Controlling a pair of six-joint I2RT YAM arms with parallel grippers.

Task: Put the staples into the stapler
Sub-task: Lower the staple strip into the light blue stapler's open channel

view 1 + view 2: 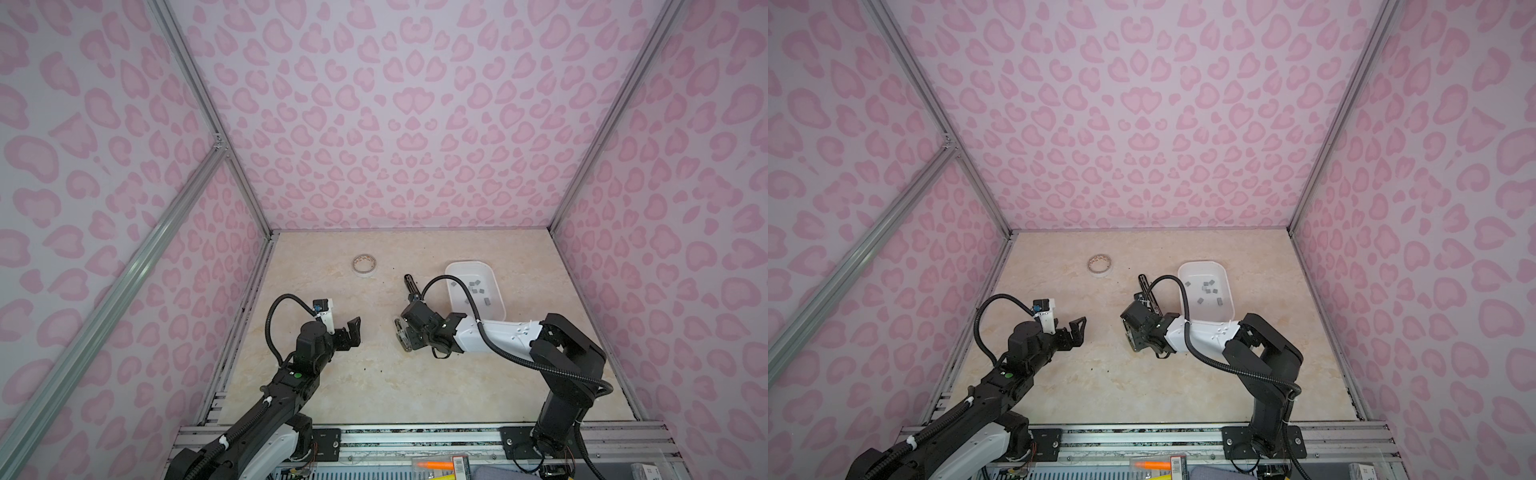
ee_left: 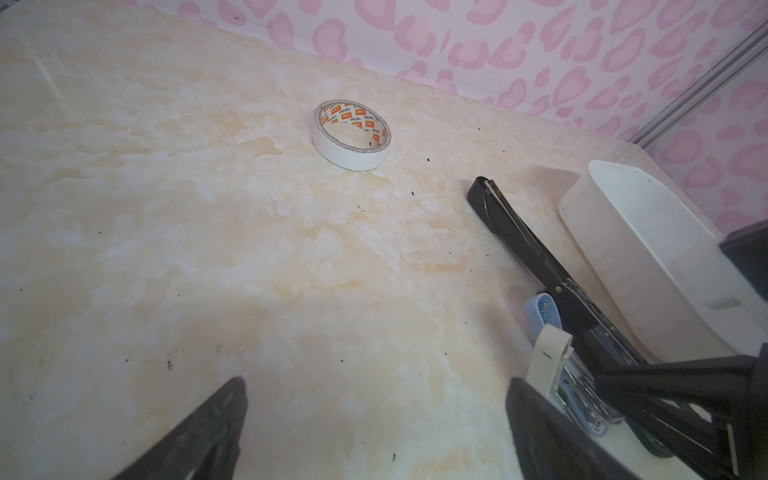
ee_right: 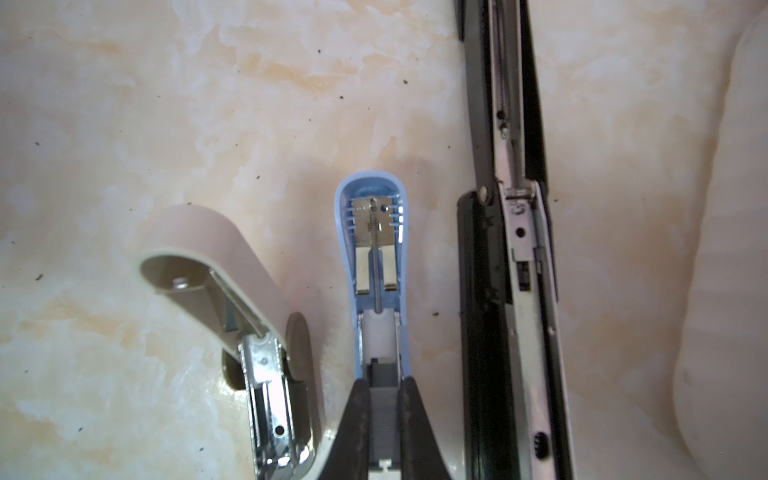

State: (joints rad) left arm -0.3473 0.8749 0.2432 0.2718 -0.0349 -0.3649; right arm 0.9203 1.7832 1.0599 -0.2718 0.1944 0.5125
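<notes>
Left end effector (image 1: 354,328): jaws spread wide, nothing between them; it hangs over bare bench (image 1: 374,386) on the left side, well apart from the staplers. In the left wrist view its two dark fingers (image 2: 208,428) frame empty marble surface.
Right end effector (image 3: 384,383): pressed together on a grey staple strip (image 3: 384,419); a black finger (image 3: 359,419) lies against each long side of the strip.
Staple strip, position: directly in line with the open magazine channel of the blue stapler (image 3: 374,232), at its rear end. Cannot tell whether it is seated in the channel or just above it.
Blue stapler: lid swung fully back and flat, spring and pusher exposed; lies between the other two staplers.
Beige stapler (image 3: 216,249): open, top arm raised, steel magazine showing; just beside the blue one.
Black stapler (image 3: 498,291): long, opened out flat; lies between the blue stapler and the white tray (image 1: 496,286).
Loose staple strips (image 1: 478,289): small grey pieces scattered on the tray floor, seen in both top views (image 1: 1208,289).
Tape roll (image 1: 364,264): white, lying flat near the back of the bench, apart from everything else.
</notes>
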